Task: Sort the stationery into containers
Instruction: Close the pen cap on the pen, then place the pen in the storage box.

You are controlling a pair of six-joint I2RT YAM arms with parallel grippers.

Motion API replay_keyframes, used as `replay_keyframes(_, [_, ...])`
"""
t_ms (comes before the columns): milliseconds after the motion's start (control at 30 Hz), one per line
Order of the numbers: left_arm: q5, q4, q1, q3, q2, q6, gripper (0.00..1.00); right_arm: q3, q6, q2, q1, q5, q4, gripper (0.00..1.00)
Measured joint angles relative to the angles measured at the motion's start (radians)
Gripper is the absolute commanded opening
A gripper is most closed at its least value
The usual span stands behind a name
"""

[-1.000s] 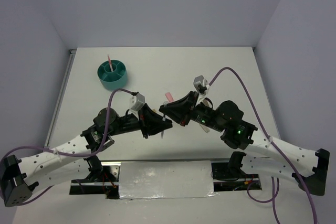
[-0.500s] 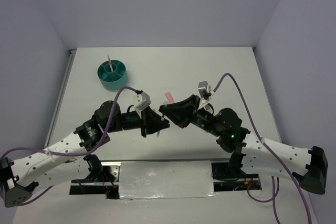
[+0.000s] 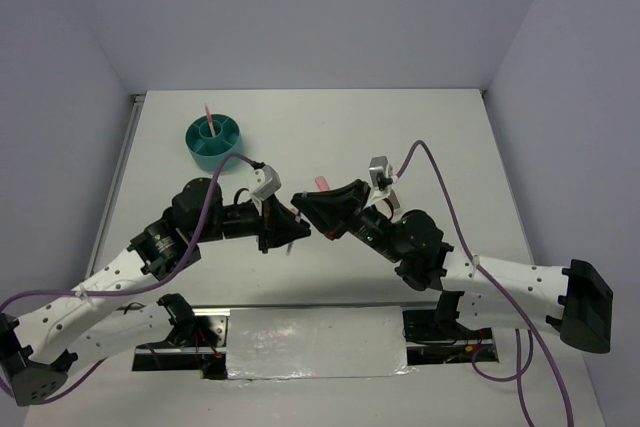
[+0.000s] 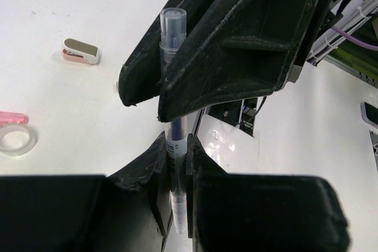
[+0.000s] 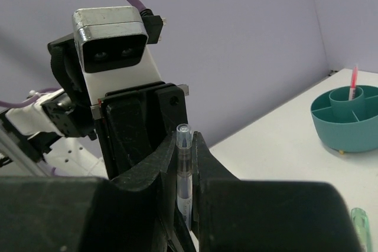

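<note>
- Spanning the whole scene, the white counter (image 3: 420, 137) carried two arms that stretched from its near edge and met over its middle.
- The teal organizer (image 3: 214, 142) stood at the far left of the counter, well apart from the arms. A pink pen (image 3: 208, 115) stood upright in its centre cup.
- The left fingers (image 4: 150, 163) were narrowed onto the lower part of a clear pen (image 4: 172, 33), pinching it from both sides.
- The right fingers (image 5: 155, 169) were closed on the same pen higher up, so it stood upright, gripped by both at once.
- A white tape ring (image 4: 18, 140) lay flat on the counter, with a pink piece (image 4: 12, 117) just beside it.
- A small beige-and-pink block (image 4: 81, 51) lay on the counter, apart from the tape ring.
- A mint-green item (image 5: 360, 219) lay on the counter nearer than the organizer, partly cut off at the edge of the right wrist view.
</note>
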Motion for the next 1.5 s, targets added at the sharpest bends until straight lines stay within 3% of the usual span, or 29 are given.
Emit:
replay_keyframes(200, [0.032, -0.017, 0.031, 0.000, 0.000, -0.001, 0.00, 0.001, 0.007, 0.026, 0.018, 0.052, 0.023, 0.03])
replay_keyframes(267, [0.034, -0.016, 0.030, 0.000, 0.000, 0.000, 0.00, 0.005, 0.008, 0.018, 0.020, 0.053, 0.007, 0.18])
replay_keyframes(300, [0.034, -0.012, 0.028, -0.003, -0.002, 0.001, 0.00, 0.011, 0.006, 0.011, 0.021, 0.052, -0.011, 0.40])
replay_keyframes(367, [0.036, 0.078, 0.021, -0.027, -0.008, 0.003, 0.00, 0.033, 0.011, -0.007, 0.035, 0.030, -0.109, 0.54])
replay_keyframes(533, [0.061, 0.221, -0.002, -0.132, -0.068, 0.000, 0.00, 0.103, -0.012, -0.040, 0.058, 0.025, -0.299, 0.53])
replay_keyframes(667, [0.048, 0.270, -0.003, -0.171, -0.086, -0.002, 0.00, 0.151, -0.036, -0.039, 0.063, 0.011, -0.391, 0.42])
replay_keyframes(733, [0.039, 0.271, -0.004, -0.177, -0.089, -0.002, 0.00, 0.157, -0.040, -0.038, 0.067, 0.006, -0.407, 0.42])
replay_keyframes(867, [0.022, 0.266, -0.008, -0.181, -0.095, -0.002, 0.00, 0.158, -0.044, -0.035, 0.066, 0.012, -0.412, 0.56])
replay_keyframes(1100, [0.019, 0.272, -0.016, -0.181, -0.099, -0.002, 0.00, 0.158, -0.046, -0.064, 0.063, 0.017, -0.442, 0.64])
replay_keyframes(1167, [0.017, 0.282, -0.016, -0.181, -0.099, -0.003, 0.00, 0.158, -0.048, -0.083, 0.063, 0.024, -0.460, 0.78])
replay_keyframes(1233, [-0.013, 0.295, -0.013, -0.182, -0.101, -0.004, 0.00, 0.158, -0.047, -0.107, 0.065, 0.004, -0.476, 0.82])
replay_keyframes(1500, [-0.054, 0.327, -0.007, -0.182, -0.096, -0.027, 0.00, 0.150, -0.065, -0.168, 0.083, -0.038, -0.545, 0.77])
